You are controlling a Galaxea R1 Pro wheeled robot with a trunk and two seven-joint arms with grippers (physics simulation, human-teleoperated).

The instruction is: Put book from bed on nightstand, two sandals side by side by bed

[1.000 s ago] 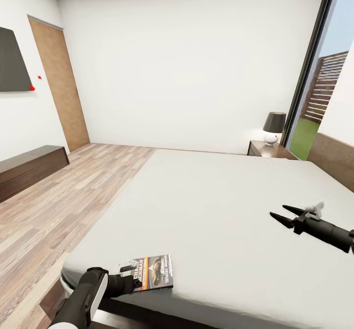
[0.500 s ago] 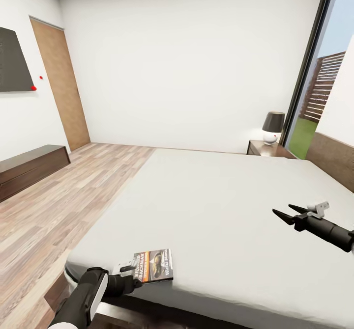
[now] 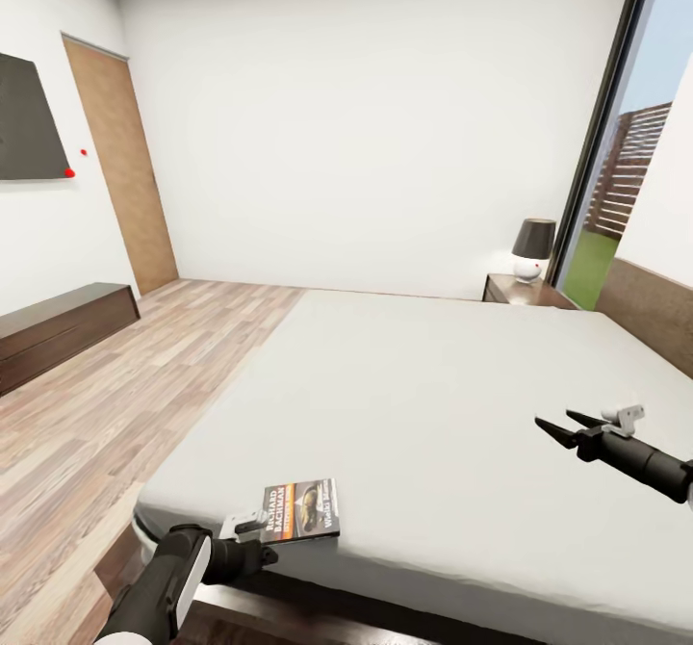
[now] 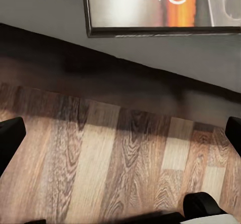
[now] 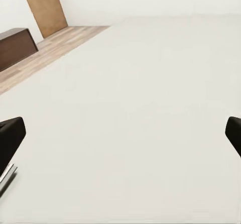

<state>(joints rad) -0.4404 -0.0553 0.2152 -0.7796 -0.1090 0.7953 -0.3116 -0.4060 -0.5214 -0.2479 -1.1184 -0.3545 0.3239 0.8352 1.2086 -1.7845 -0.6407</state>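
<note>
Since a second ago your left gripper (image 3: 258, 541) has dropped back from the book (image 3: 302, 509): then its tip overlapped the book's near edge, now it sits just short of that edge, beside the bed's corner, while the whole head view has shifted a little, so the camera moved too. Your book lies flat on the bed (image 3: 433, 404), close to the near-left corner of the mattress, cover up with its orange picture and white lettering showing. From the left wrist you see the book (image 4: 160, 5) at the mattress edge, the dark bed frame (image 4: 100, 78) below it and the plank floor (image 4: 115, 169); the two dark fingertips (image 4: 10, 138) stand wide apart at the sides of that picture, so those jaws are open and hold nothing. Your right gripper (image 3: 558, 425) hovers above the mattress on the right side, well apart from the book, its two pointed fingers spread; the right wrist shows its fingertips (image 5: 11, 136) far apart over the bare mattress (image 5: 130, 113). At the far side of the bed you have a nightstand (image 3: 525, 292) with a lamp (image 3: 532, 249) on it, next to the window (image 3: 616, 173). A long bench (image 3: 58, 332) stands along the left wall under the TV (image 3: 29, 120), with a door (image 3: 120, 164) beyond.
</note>
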